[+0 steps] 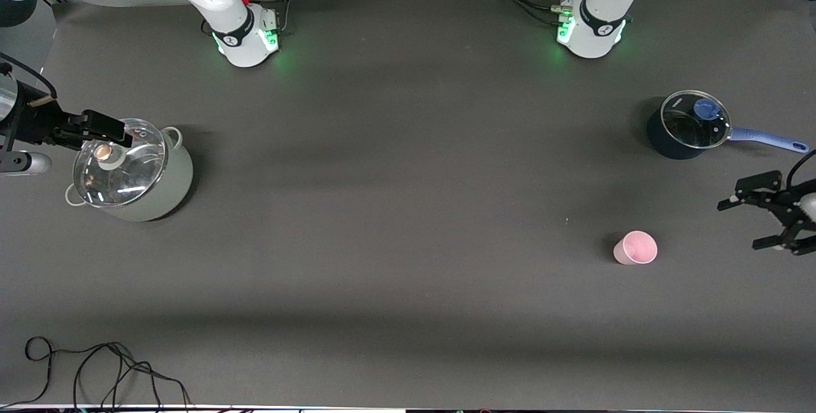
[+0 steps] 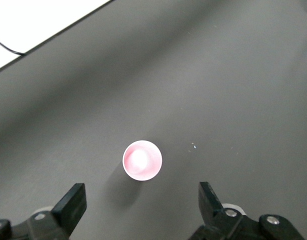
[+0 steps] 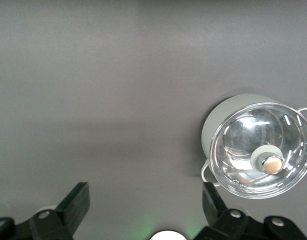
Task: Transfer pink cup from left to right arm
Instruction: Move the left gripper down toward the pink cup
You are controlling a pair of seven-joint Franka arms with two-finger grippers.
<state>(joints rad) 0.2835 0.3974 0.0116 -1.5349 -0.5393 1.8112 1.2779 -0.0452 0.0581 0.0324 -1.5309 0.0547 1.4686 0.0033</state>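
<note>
The pink cup (image 1: 635, 248) stands upright on the dark table mat toward the left arm's end, its mouth facing up. My left gripper (image 1: 743, 225), a black linkage claw, is open and empty in the air, apart from the cup and closer to the left arm's end of the table. In the left wrist view the cup (image 2: 142, 160) lies just ahead of the gap of the left gripper (image 2: 141, 197). My right gripper (image 1: 105, 132) is open and empty in the air at the right arm's end, by the white pot; it also shows in the right wrist view (image 3: 145, 195).
A white pot (image 1: 172, 177) with a glass lid stands at the right arm's end and shows in the right wrist view (image 3: 216, 125). A dark blue saucepan (image 1: 663, 139) with a glass lid and blue handle stands farther from the camera than the cup. Black cable (image 1: 95, 368) lies at the front edge.
</note>
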